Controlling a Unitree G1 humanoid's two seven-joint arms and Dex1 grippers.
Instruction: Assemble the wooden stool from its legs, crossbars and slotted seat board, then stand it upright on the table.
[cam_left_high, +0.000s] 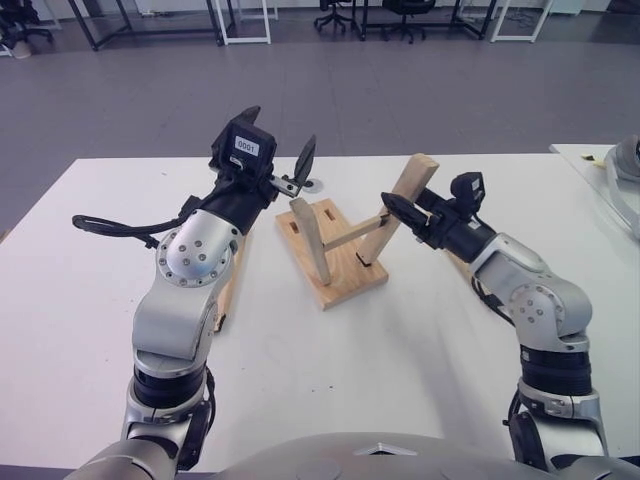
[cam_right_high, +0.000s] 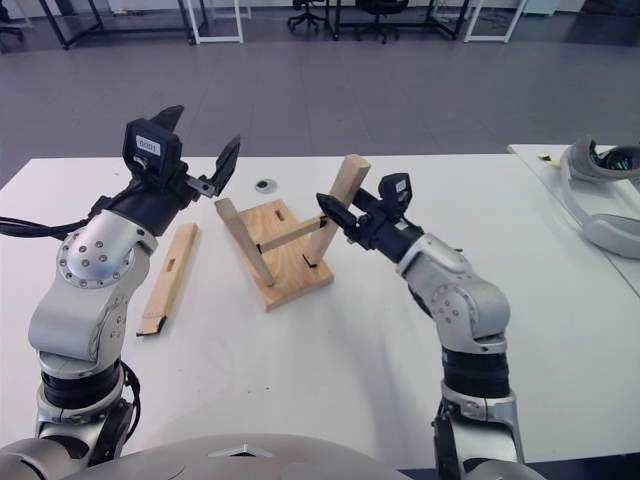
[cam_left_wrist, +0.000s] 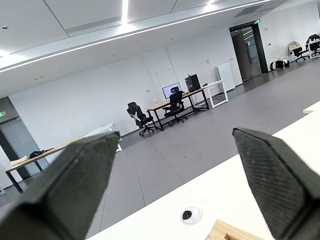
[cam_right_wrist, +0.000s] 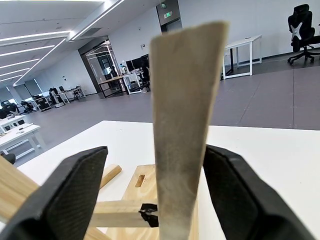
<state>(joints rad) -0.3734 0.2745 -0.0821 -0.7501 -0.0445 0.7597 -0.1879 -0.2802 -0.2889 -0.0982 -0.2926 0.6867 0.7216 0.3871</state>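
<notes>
Stool: the half-built pale wooden stool (cam_left_high: 340, 250) sits upside down around the middle of the white table (cam_left_high: 90, 230), a little toward the far edge.
Loose leg: a flat pale wooden leg with a slot (cam_right_high: 168, 278) lies on the left half of the table, well apart from the stool. The right eye view shows its whole length, while in the left eye view the left arm covers most of it.
Seat board: the oblong slotted wooden seat board (cam_left_high: 340, 278) lies flat, turned cornerwise to the table's edges.
Fitted legs: a shorter-looking left leg (cam_left_high: 311, 243) and a taller right leg (cam_left_high: 405, 195) rise from the board, both tilted.
Crossbar: a thin wooden crossbar (cam_left_high: 352, 234) spans between the two fitted legs.
Right gripper: the black two-finger right gripper (cam_right_wrist: 157, 197) brackets the taller leg partway up. The right wrist view shows one pad (cam_right_wrist: 235, 200) just against the wood and the other with a clear gap, so the jaws are apart, not clamped.
Right arm: the elbow is bent over the right half of the table, and the forearm runs toward the stool.
Left gripper: the black left gripper (cam_right_high: 200, 138) hangs above the table just left of the stool. Its jaws are spread wide with nothing between them, as the left wrist view shows.
Left arm: the elbow is raised over the left half, with the forearm angled up toward the far edge.
Grommet: a small round grey grommet (cam_left_wrist: 190, 215) sits in the table near the far edge, just beyond the board's far corner.
Side table: a white headset (cam_right_high: 600, 190) lies on a second table to the right.
</notes>
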